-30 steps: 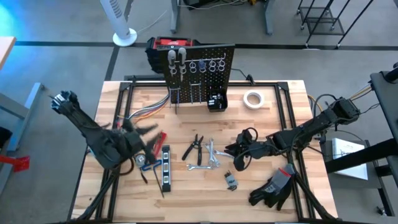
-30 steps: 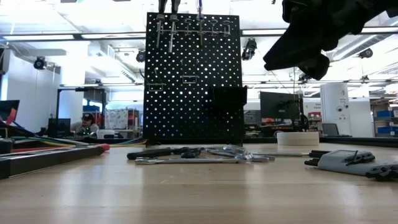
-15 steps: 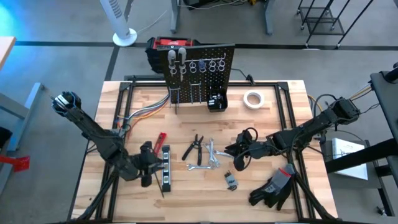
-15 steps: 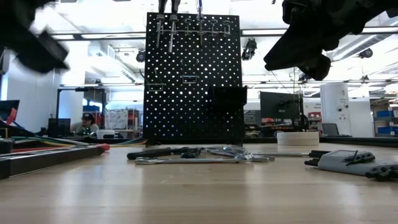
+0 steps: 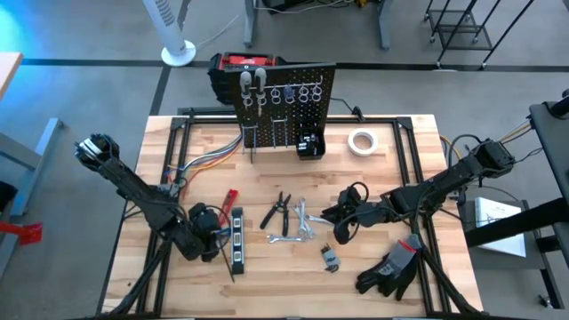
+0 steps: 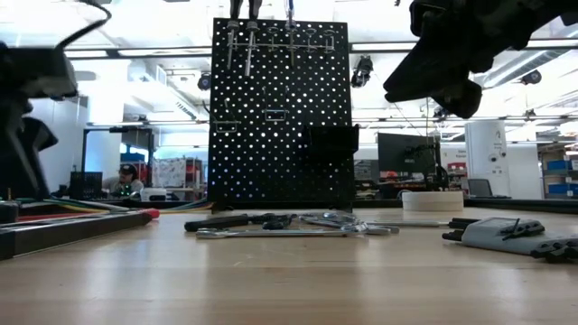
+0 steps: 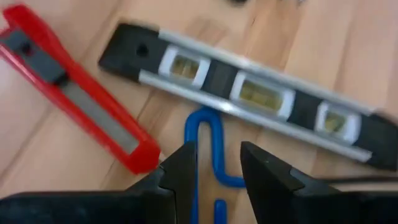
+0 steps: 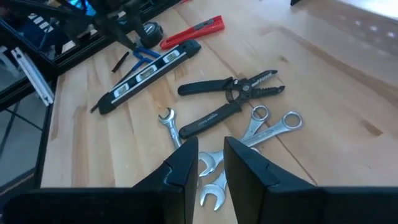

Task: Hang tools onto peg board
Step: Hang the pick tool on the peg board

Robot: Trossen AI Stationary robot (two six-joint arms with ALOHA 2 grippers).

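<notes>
High view: the left pincer sits low over the counter beside the black-and-silver level, near the red utility knife. Left wrist view: its fingers stand partly apart, straddling a blue bent-rod tool that lies flat between the red knife and the level; whether the pads touch the blue rod cannot be told.

Right pincer hovers above the counter's middle, fingers narrowly parted and holding nothing. Below it lie black pliers and a cluster of silver wrenches, all flat on the wood.

Peg board stands upright at the counter's far edge, with a row of ring hooks along its top, two silver-headed tools hanging at its left end and a small black bin at its foot. White tape roll rests to the right of the board; black gloves lie at the near right.
</notes>
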